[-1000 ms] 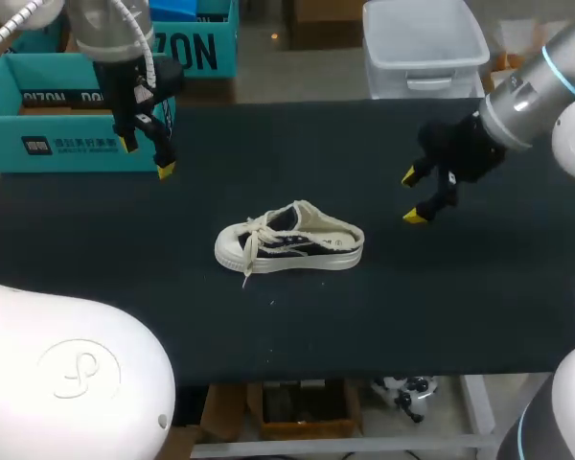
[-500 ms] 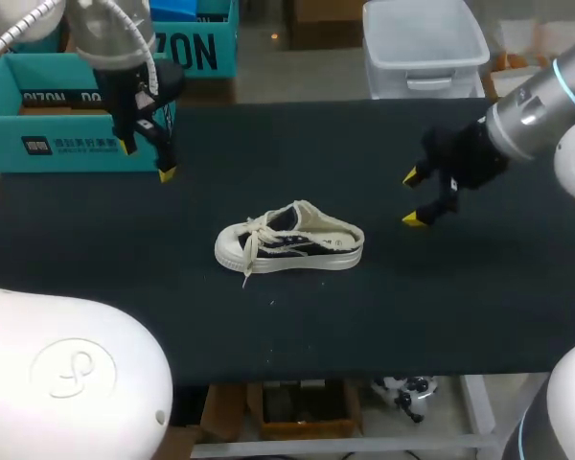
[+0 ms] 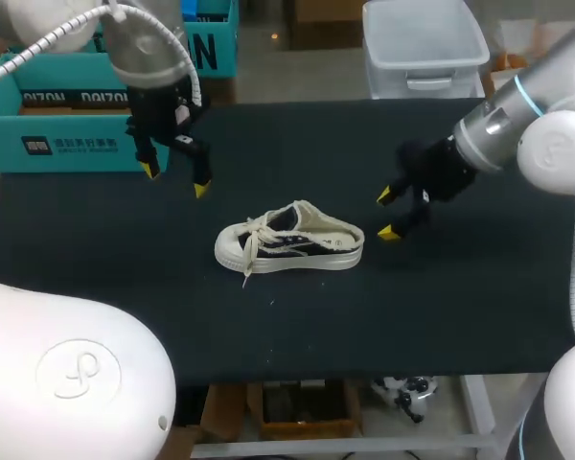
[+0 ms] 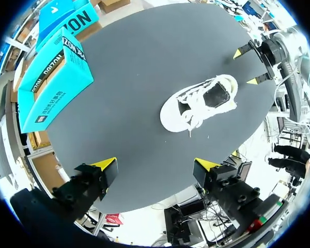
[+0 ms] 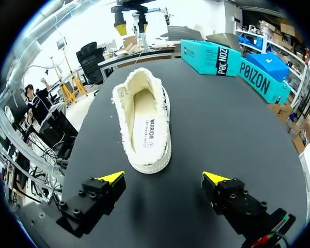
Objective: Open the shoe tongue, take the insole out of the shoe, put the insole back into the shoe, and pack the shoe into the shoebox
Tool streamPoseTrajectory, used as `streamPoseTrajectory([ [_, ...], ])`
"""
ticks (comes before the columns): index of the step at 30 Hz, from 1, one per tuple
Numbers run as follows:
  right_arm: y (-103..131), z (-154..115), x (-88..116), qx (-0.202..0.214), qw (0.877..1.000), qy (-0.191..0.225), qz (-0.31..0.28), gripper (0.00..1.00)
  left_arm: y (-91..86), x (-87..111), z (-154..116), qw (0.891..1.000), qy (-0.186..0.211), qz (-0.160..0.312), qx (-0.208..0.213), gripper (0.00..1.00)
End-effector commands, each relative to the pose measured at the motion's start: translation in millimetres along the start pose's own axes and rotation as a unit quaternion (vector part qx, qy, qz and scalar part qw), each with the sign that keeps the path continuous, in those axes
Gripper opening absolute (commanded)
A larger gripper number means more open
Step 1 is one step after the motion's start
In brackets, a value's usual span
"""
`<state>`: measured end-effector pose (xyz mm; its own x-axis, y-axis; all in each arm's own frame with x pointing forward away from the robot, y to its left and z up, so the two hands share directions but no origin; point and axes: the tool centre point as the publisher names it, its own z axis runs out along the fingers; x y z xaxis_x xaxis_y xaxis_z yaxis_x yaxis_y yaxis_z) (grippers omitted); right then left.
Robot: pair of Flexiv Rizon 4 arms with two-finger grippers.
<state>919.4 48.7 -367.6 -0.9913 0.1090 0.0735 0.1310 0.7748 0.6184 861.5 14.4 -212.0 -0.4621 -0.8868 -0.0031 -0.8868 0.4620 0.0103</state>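
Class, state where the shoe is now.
Head view: the shoe lies in the middle of the table, heel near the right claw, the left claw farther off.

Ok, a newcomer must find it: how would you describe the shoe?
Look at the black table. Near its middle, between the left gripper and right gripper, lies the shoe: cream with dark sides and loose laces, the one pale thing on it.
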Motion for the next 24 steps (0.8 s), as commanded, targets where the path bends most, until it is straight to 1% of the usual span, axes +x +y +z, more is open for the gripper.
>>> streamPoseTrajectory([
  [1, -2, 16, 3, -0.016, 1.0, 0.006, -0.005, 1.0, -4.1, 15.7, 5, 1.0, -0.028, -0.015, -0.001, 1.0],
  [3, -2, 24, 6, -0.011, 1.0, 0.01, 0.004, 1.0, -4.6, 20.7, 8, 0.999, -0.034, -0.015, 0.001, 1.0],
  [6, -4, 32, 9, -0.017, 1.0, 0.016, 0.007, 1.0, -6.7, 29.6, 16, 0.999, -0.04, -0.012, -0.007, 1.0],
  [9, -4, 41, 11, -0.021, 1.0, 0.019, 0.01, 1.0, -8.2, 34.5, 21, 0.999, -0.037, -0.01, -0.012, 1.0],
  [17, -2, 62, 10, -0.043, 0.999, 0.022, 0.014, 1.0, -7.3, 36.1, 30, 0.999, -0.033, -0.012, -0.017, 1.0],
  [24, 2, 76, 10, -0.058, 0.998, 0.031, 0.007, 1.0, -5.9, 36.3, 34, 0.999, -0.03, -0.026, -0.008, 1.0],
])
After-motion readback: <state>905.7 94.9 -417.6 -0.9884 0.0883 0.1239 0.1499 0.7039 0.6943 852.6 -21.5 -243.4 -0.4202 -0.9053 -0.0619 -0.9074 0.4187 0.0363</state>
